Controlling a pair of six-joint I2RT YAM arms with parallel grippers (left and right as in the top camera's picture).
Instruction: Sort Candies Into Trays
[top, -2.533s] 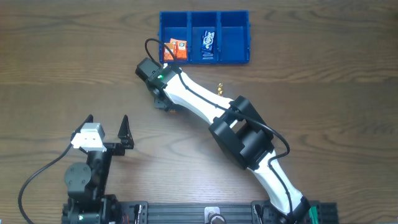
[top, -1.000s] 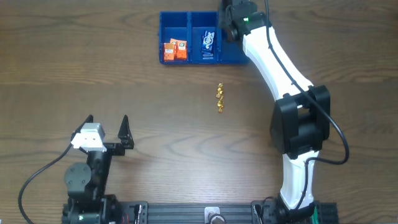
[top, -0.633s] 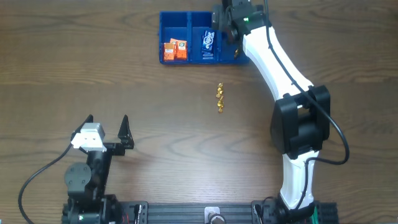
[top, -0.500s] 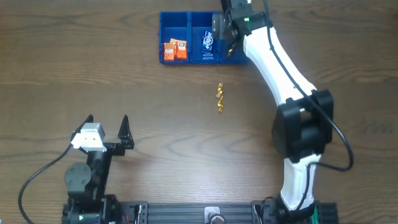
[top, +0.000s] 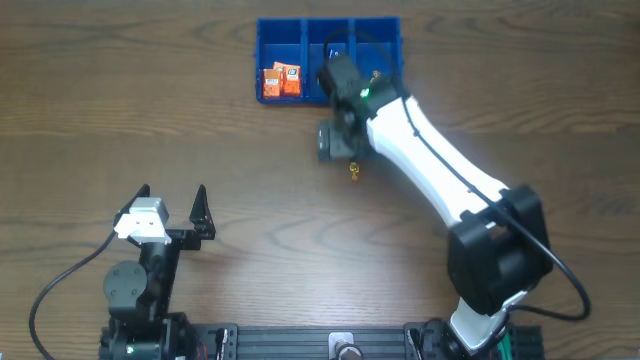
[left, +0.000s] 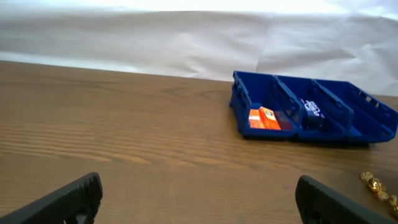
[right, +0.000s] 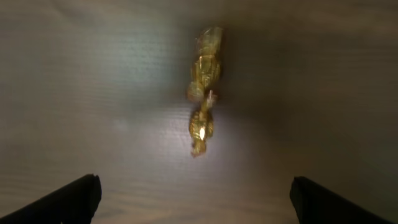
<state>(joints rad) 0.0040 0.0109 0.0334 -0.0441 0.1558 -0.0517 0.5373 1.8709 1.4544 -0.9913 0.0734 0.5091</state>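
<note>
The right gripper (right: 194, 190) hangs wide open, with the gold candies (right: 202, 112) directly beneath, centred between its jaws. Lower straight down, straddle one candy, close gently: wrappers may slip.

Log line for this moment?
right gripper open over gold candies | left gripper open near base | orange candies in tray, left compartment
</note>
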